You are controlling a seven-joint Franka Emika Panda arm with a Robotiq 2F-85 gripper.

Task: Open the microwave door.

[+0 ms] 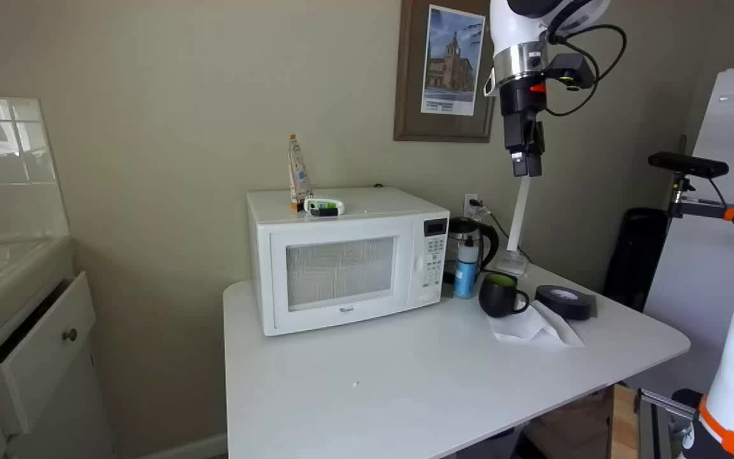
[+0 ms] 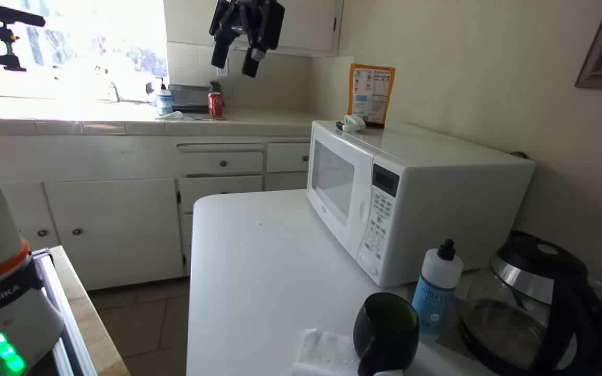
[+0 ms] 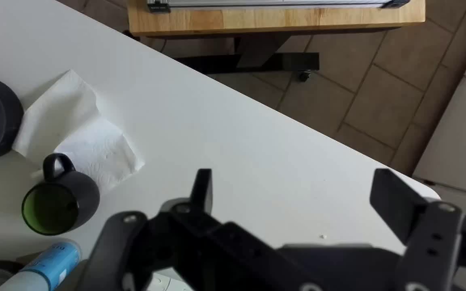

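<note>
The microwave (image 2: pixel 421 198) is the reference; left and right apply as seen facing its front. It stands on the white table (image 1: pixel 367 395). The microwave door (image 1: pixel 340 271) forms the front, left of the control panel strip (image 1: pixel 432 261), closed flush with the body. The door faces away from the wall (image 1: pixel 182 127); its long axis is horizontal, along the microwave's width. The gripper (image 2: pixel 235 62) is above the level of the microwave top and well apart from it, fingers (image 3: pixel 201 190) spread wide.

Both exterior views show the pouch (image 2: pixel 371 94) upright on the microwave. The red can (image 2: pixel 215 104), on the counter (image 2: pixel 275 117) beyond the microwave's left end, shows in an exterior view only. The tower print (image 1: pixel 453 60), above and right of the microwave, shows in an exterior view only. The black tape roll (image 3: pixel 2 117), right of the microwave, shows in an exterior view and in the wrist view.

The arm base (image 2: pixel 8 313) is marked "A EMIKA". The bottle (image 2: pixel 437 295), just beside the microwave's right side, has a label partly legible as "MEYE". The logo (image 1: pixel 346 310) at the door's lower edge is too small to read with certainty.
</note>
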